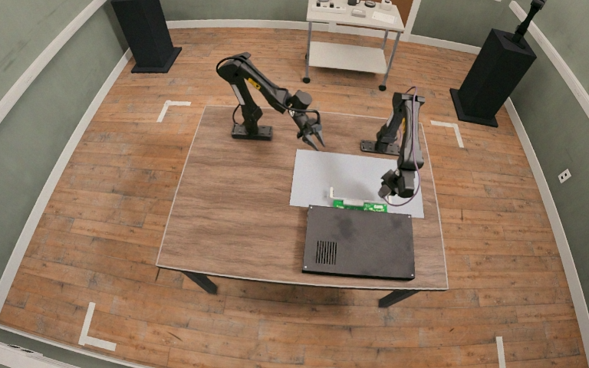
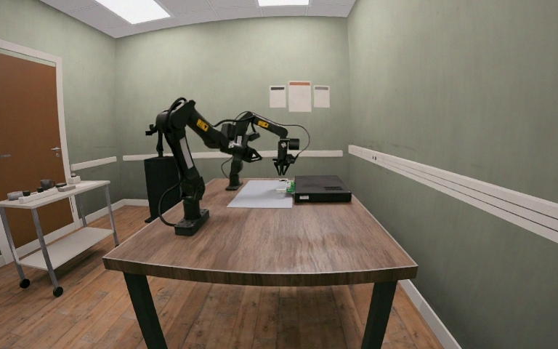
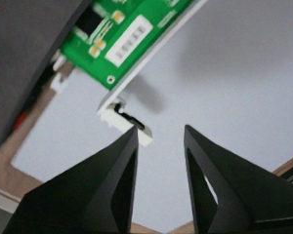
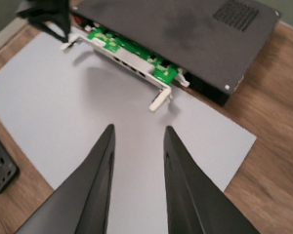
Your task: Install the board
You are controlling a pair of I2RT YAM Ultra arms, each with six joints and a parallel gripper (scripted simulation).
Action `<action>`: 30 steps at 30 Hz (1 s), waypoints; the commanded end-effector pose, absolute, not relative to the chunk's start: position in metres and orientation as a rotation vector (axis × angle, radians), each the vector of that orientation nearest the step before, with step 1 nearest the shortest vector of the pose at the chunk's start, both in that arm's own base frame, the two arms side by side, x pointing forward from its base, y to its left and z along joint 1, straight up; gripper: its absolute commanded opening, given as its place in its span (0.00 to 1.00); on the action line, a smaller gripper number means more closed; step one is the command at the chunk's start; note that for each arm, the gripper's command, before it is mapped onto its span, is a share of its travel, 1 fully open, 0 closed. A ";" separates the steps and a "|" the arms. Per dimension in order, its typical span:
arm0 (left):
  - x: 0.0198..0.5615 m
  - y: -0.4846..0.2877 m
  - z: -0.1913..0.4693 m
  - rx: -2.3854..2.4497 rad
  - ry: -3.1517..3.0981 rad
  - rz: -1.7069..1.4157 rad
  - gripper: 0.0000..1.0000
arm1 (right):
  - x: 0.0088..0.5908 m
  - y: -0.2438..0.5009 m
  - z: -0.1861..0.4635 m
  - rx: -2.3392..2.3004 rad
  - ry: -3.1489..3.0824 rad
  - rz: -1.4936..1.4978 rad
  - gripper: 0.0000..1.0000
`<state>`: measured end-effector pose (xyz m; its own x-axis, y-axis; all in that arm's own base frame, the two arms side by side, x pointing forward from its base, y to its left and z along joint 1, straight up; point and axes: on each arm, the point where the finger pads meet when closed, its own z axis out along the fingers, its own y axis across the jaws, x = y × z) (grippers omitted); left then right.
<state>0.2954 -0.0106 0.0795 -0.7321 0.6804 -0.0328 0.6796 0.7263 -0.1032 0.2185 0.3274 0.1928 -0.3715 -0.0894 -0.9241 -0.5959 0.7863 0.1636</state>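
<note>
The black enclosure stands flat on the table near its front right. The green board lies component side up, partly in the enclosure's slot, with its white panel over the grey mat. One white lever points straight out from the panel; it also shows in the right wrist view. The other lever sits at the panel's end, also pointing straight out. My left gripper hovers just above that lever, fingers apart and empty. My right gripper is raised over the mat's far edge, fingers apart and empty.
Both arm bases stand at the table's far side. A white cart and two black pedestals stand on the floor beyond the table. The enclosure's near edge lies close to the table's front edge.
</note>
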 end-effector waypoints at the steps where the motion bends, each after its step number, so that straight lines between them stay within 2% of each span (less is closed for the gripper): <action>1: 0.298 0.004 0.085 -0.834 -3.046 0.051 0.32 | 0.239 0.330 0.185 -0.426 2.038 0.482 0.32; 11: 0.297 0.015 0.080 -0.271 -3.181 -0.010 0.32 | 0.270 0.362 0.142 -0.305 2.352 0.309 0.32; 15: 0.297 0.014 0.079 -0.185 -3.194 -0.012 0.32 | 0.275 0.367 0.132 -0.271 2.417 0.272 0.32; 18: 0.294 0.017 0.075 -0.047 -3.196 -0.015 0.32 | 0.277 0.368 0.103 -0.219 2.549 0.177 0.32; 24: 0.288 0.018 0.068 0.028 -3.180 -0.015 0.32 | 0.279 0.372 0.065 -0.114 2.737 0.046 0.32; 30: 0.289 0.019 0.069 0.016 -3.183 -0.016 0.32 | 0.286 0.384 0.056 -0.030 2.814 0.021 0.32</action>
<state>0.2826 0.0123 0.0602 -0.9997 0.0197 0.0135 0.0196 0.9998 -0.0069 0.2899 0.3900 0.0463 -0.9132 -0.0666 -0.4019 -0.0908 0.9950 0.0413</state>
